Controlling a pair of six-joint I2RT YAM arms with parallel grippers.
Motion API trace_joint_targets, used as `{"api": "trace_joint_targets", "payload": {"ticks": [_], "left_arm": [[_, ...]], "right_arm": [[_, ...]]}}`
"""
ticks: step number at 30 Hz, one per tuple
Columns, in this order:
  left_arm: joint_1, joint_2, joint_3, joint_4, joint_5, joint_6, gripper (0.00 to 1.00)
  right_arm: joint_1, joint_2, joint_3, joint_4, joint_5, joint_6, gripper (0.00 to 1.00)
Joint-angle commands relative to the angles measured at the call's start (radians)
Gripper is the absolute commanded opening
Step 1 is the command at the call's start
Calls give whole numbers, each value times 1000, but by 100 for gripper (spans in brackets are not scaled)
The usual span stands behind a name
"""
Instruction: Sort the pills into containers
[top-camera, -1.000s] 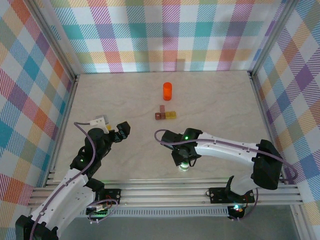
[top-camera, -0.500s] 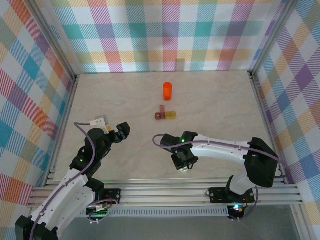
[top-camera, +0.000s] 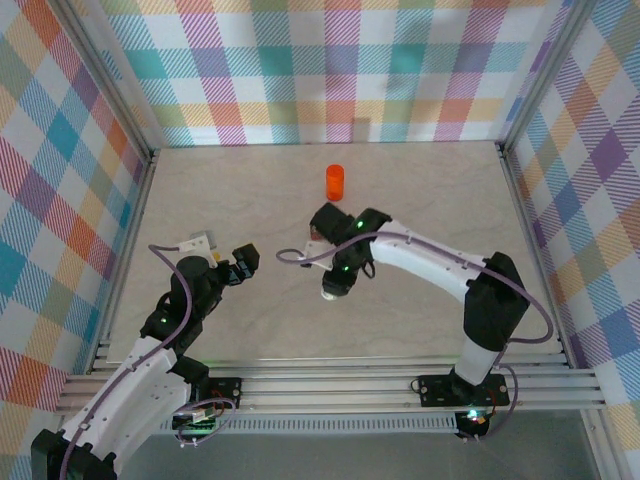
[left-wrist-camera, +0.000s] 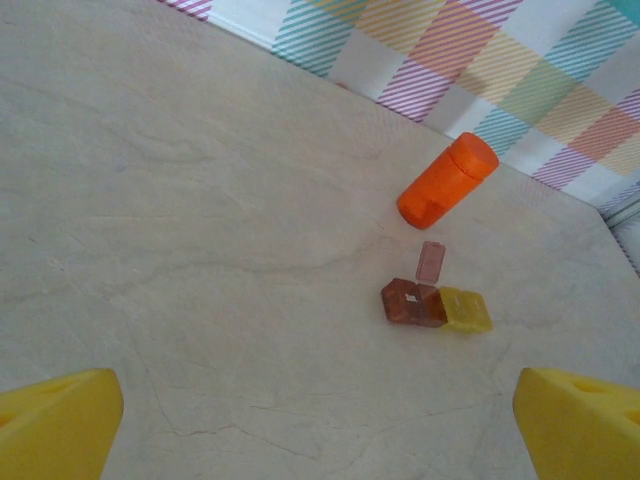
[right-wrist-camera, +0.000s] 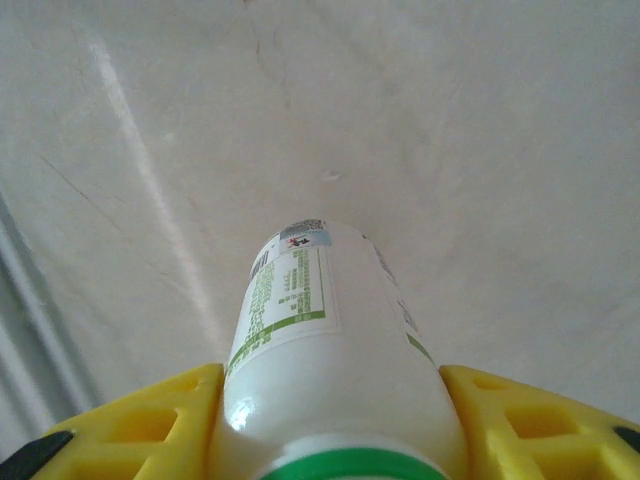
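On your left, the left gripper (top-camera: 243, 262) hovers over the pale marbled table (top-camera: 200, 200) with its jaws apart. Its wrist view gives you the red-brown box (left-wrist-camera: 405, 303), lid open, touching the yellow box (left-wrist-camera: 466, 310); from above, the right arm partly covers them. Behind them the orange bottle (top-camera: 334, 182) stands upright near the plaid wall (top-camera: 330, 70). Mid-table, the right gripper (top-camera: 336, 284) is clamped on the white bottle (right-wrist-camera: 320, 340). The bottle's long axis runs along the wrist camera's line, green cap toward the lens and base toward the table.
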Motion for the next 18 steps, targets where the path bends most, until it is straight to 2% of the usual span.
{"api": "trace_joint_targets", "payload": {"ticks": [1, 4, 7, 15, 18], "left_arm": [[-2, -3, 20, -21, -38, 6, 100], [-2, -7, 9, -8, -42, 2, 100], [-2, -5, 3, 1, -61, 5, 100], [-2, 1, -10, 11, -105, 2, 100], [-2, 13, -13, 22, -110, 1, 100]], "right_arm": [[-69, 13, 21, -7, -92, -574, 43], [-100, 53, 55, -2, -98, -761, 44], [-107, 143, 135, -63, -49, -849, 46], [-141, 240, 161, -50, -55, -964, 49], [-144, 275, 202, -64, -69, -942, 55]]}}
